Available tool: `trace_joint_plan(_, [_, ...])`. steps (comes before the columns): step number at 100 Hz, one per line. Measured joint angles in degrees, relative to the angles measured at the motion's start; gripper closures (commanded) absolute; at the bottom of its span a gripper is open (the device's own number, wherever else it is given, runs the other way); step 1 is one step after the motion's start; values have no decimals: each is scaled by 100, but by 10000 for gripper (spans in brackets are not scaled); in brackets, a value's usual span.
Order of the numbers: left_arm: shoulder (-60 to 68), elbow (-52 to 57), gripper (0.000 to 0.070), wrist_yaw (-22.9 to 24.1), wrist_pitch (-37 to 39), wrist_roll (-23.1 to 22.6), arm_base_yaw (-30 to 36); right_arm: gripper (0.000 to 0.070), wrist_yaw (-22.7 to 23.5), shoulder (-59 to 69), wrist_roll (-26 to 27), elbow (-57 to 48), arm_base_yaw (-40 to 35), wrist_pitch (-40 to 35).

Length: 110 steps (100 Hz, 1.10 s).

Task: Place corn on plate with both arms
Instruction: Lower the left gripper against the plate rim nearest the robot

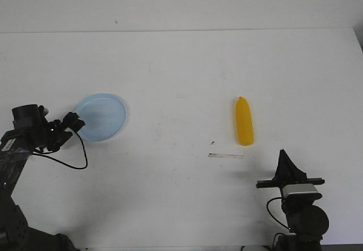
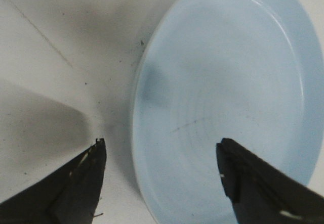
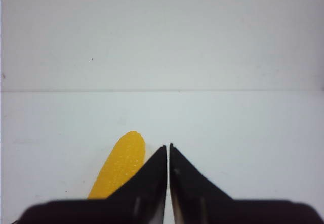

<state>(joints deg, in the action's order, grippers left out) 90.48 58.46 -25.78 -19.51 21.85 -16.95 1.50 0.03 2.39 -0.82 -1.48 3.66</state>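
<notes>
Nearest to the front camera stands the right arm [image 1: 300,205], black and jointed, with a grey-topped wrist camera, at the lower right of the white table [image 1: 181,205]. Its right gripper [image 1: 282,156] points forward, and the right wrist view shows the two black pointed fingers [image 3: 152,176] pressed together with only a hairline slit between them, so the gripper is clenched on nothing. Just past its tip, a little to the left, lies the bumpy bright yellow-orange corn cob [image 1: 244,122], flat on the table, with its rounded tapered end pointing away from the robot; the gripper does not touch it. To the left of them both, on the table, there is a thin pale strip [image 1: 225,156] and a small dark speck. On the left side, the left arm [image 1: 31,132], black with a looping black cable, reaches toward the right. Its left gripper [image 1: 74,120] is spread wide: in the left wrist view one finger [image 2: 76,183] is over bare table beside the rim and the other over the round, shallow pale-blue plastic plate [image 1: 108,115], so the plate's edge lies between them. Whether the fingers touch the rim, I cannot tell. Corn and plate are well apart.
</notes>
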Motion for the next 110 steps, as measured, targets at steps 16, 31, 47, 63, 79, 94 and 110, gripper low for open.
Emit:
trace_joint_plan(16, [70,0,300,-4,0,37,81,692,0,0,0,0,0,0])
trace_joint_plan(31, [177,9,355,-138,0,149,98,691,0,0,0,0,0,-2])
trace_joint_plan(47, [258,26,420,-155,9,192,142,691,2,0,0,0,0,0])
trace_joint_plan(63, [267,26,453,-155,11,238,162,692,0,0,0,0,0,0])
trace_joint_plan(79, [299,26,576,-153,0,299,175,692,2,0,0,0,0,0])
trace_joint_plan(94, [302,26,696,-153,-17,350,175,692,2,0,0,0,0,0])
trace_joint_plan(110, [304,26,700,-142,-17,450,175,692,0,0,0,0,0,0])
